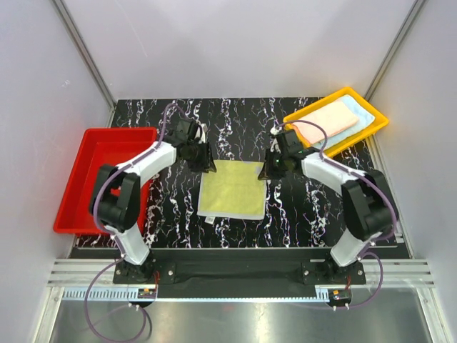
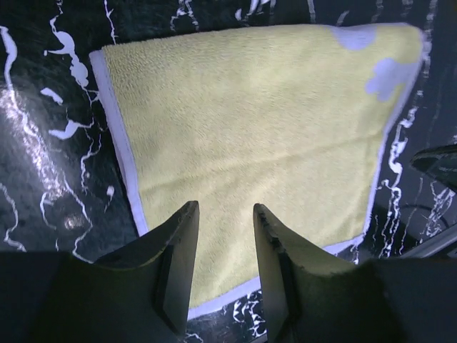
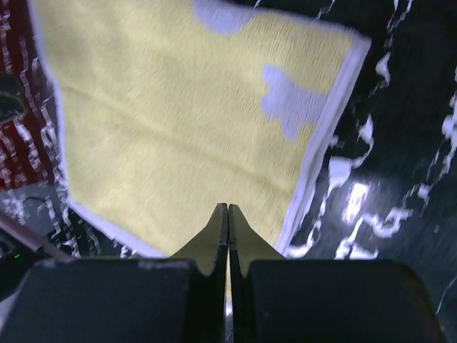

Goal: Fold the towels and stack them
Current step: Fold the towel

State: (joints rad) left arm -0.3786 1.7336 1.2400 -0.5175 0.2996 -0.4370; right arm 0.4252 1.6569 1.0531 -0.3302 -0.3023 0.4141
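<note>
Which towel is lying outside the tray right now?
The pale yellow towel, spread flat on the marbled table; the peach towel and light blue towel lie stacked in the yellow tray.

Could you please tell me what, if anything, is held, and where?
Left gripper holds nothing; right gripper shut at a corner of the yellow towel, pinch unclear.

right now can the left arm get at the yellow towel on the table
Probably yes: the left hand is open right above the edge of the yellow towel, nothing lies on it, and the right hand is at the other far corner, out of the way.
</note>
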